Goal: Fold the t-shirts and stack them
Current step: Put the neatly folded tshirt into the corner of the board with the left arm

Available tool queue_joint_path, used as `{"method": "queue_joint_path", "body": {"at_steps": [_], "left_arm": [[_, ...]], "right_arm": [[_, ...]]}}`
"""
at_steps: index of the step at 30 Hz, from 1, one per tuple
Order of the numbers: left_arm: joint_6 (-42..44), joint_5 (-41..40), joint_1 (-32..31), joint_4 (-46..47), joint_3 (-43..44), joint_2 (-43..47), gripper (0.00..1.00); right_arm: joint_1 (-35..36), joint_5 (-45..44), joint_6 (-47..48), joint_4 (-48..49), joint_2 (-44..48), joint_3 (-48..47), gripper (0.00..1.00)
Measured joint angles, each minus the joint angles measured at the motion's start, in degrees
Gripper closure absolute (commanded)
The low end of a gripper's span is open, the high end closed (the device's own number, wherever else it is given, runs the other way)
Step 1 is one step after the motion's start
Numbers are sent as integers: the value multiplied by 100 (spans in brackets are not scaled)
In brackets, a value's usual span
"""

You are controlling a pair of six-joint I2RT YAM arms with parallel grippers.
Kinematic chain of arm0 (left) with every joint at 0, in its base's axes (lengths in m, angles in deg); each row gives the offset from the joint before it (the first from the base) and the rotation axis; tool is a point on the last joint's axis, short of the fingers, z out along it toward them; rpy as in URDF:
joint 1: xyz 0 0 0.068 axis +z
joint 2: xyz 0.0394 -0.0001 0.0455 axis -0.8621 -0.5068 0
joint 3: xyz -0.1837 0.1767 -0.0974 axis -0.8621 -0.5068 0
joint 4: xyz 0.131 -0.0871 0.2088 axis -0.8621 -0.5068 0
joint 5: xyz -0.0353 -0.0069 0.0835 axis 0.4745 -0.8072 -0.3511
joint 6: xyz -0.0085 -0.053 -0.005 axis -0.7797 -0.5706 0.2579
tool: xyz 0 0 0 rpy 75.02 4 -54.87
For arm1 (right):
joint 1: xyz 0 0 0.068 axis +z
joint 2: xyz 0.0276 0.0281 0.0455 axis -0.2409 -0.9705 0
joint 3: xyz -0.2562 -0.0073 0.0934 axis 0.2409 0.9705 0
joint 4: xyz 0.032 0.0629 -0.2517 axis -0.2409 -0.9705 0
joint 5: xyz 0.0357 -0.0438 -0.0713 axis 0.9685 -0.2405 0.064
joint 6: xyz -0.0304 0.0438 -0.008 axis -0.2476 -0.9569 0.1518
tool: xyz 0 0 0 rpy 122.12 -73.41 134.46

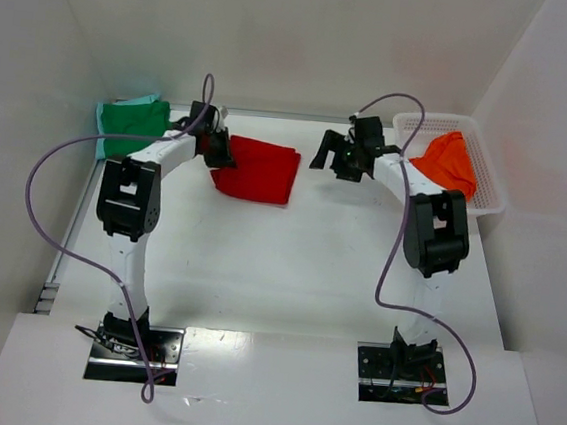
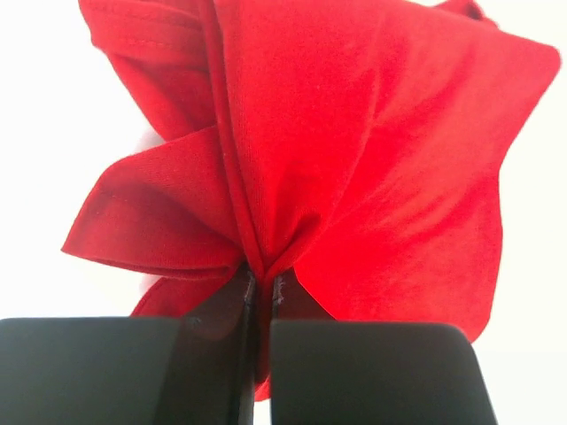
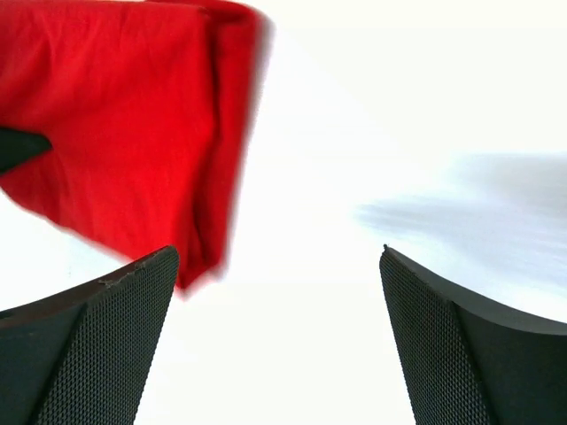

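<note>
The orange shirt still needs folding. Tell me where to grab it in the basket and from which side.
Come straight down on the orange t-shirt and pinch the raised fold atop its crumpled heap. The white basket walls it in, likely blocking a sideways approach, and bunched cloth gives the jaws a ridge to close on.

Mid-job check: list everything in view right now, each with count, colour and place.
red cloth t-shirt: one, bright red, folded, far middle of the table
green cloth t-shirt: one, green, far left corner
orange cloth t-shirt: one, orange, inside the basket
white plastic lattice basket: one, white, far right
table: one, white, under everything
left gripper: one, black, shut on the red cloth t-shirt
right gripper: one, black, open, right of the red cloth t-shirt, holding nothing
</note>
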Motion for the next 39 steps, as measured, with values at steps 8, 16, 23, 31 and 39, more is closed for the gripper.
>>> {"method": "queue_joint_path", "body": {"at_steps": [8, 16, 23, 31, 39], "left_arm": [[605, -748, 563, -513, 1065, -219, 100], [1035, -1052, 1038, -1107, 2413, -876, 100], [1281, -980, 1792, -1688, 3506, -1251, 100], [1374, -950, 2241, -2007, 3931, -1316, 100], [1355, -868, 2447, -2336, 4420, -1318, 100]], "right_arm": [[-326, -407, 33, -13, 1948, 679, 0], [-410, -544, -89, -29, 2824, 1494, 0], [-410, -534, -386, -164, 3021, 2328, 0], [-410, -508, -573, -207, 3085, 2415, 0], [-410, -380, -642, -169, 3085, 2471, 0]]}}
